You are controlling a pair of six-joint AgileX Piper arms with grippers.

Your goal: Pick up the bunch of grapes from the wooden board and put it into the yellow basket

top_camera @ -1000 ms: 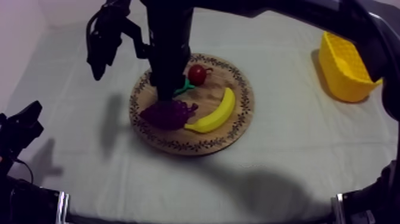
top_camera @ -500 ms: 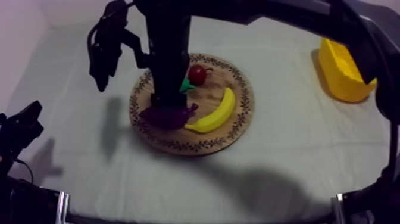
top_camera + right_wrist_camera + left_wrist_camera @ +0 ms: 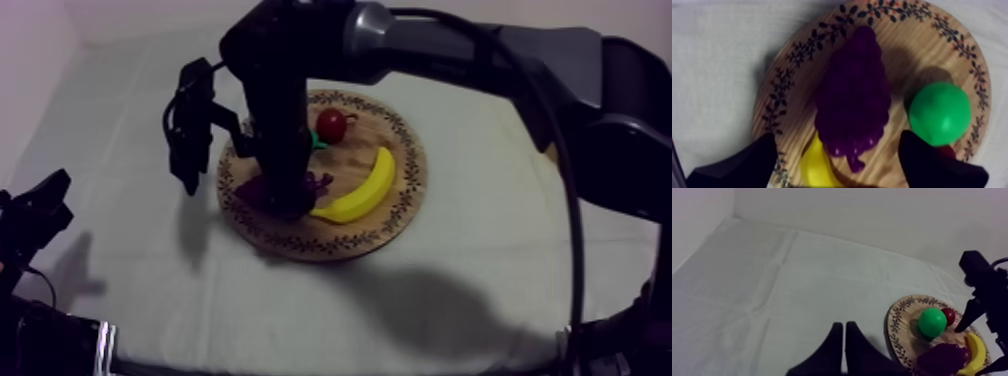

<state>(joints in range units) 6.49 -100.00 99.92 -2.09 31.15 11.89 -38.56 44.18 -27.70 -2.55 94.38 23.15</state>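
On the wooden board point(image 3: 402, 200): one bunch of grapes point(image 3: 854, 95), one banana point(image 3: 365, 190), one round green fruit point(image 3: 939, 112), one small red fruit point(image 3: 331, 124); the right gripper point(image 3: 839, 146) stands spread astride the bunch, the left gripper point(image 3: 844, 327) clenched on nothing.

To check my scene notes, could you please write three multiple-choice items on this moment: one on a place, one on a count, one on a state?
1. Where does the bunch of grapes lie? A on the cloth; B on the wooden board; C in the air.
2. How many toy fruits are on the board? A two; B three; C four.
3. What is the state of the right gripper? A open, a finger at each side of the grapes; B shut as a wedge; C shut on the board's rim.
Key: 1 B, they rest on the wood inside the patterned rim. 2 C: grapes, banana, green fruit, small red fruit. 3 A, its fingers stand wide apart beside the grapes.
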